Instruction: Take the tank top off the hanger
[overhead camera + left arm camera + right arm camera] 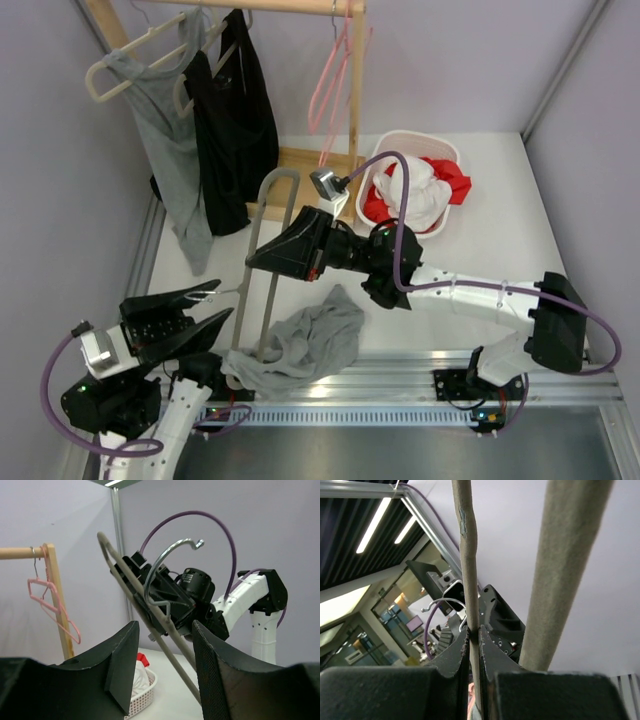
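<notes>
Your left gripper is open near the desk's near-left corner. Just right of it is the hanger, long axis far-to-near. The tank top is bunched at its near end. The right gripper is clamped on the hanger.

Btm of hanger hidden under tank top; rack top cut off.
</notes>
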### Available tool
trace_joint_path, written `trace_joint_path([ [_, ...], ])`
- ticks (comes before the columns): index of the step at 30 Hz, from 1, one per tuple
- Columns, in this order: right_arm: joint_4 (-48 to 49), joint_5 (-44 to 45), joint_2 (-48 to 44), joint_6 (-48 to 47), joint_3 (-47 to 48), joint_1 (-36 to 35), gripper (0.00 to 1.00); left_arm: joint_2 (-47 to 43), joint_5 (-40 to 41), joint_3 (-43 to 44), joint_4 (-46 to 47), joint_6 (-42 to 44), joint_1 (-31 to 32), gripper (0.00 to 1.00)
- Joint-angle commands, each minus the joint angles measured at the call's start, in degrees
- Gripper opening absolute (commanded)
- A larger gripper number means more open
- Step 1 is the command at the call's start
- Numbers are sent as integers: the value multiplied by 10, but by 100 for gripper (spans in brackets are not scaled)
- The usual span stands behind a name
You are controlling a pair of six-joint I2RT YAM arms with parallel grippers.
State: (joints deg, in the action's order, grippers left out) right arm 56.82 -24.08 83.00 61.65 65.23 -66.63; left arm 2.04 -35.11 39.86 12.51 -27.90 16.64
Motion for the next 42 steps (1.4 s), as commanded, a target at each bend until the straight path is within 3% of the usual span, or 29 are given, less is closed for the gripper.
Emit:
trace_joint_path([
  [1,95,-15,6,41,6,-3,0,14,-31,3,81,-15,0,52],
  [7,114,-41,6,81,1,5,0,40,-93,22,124,-44,6,52],
  [17,100,-54,-3,80,-3,6,0,63,-95,35,137,-37,7,50],
  [29,109,-52,15,82,9,5,0,78,-102,37,124,-49,7,31],
  [32,112,-52,18,83,9,5,0,80,-105,37,123,-48,7,23],
  [33,112,-52,17,82,9,5,0,81,-106,38,122,-47,7,15],
  [36,114,-53,21,79,8,5,0,84,-109,39,121,-50,7,3],
  [42,35,-22,-12,-60,0,-17,0,87,-91,54,74,-40,7,0],
])
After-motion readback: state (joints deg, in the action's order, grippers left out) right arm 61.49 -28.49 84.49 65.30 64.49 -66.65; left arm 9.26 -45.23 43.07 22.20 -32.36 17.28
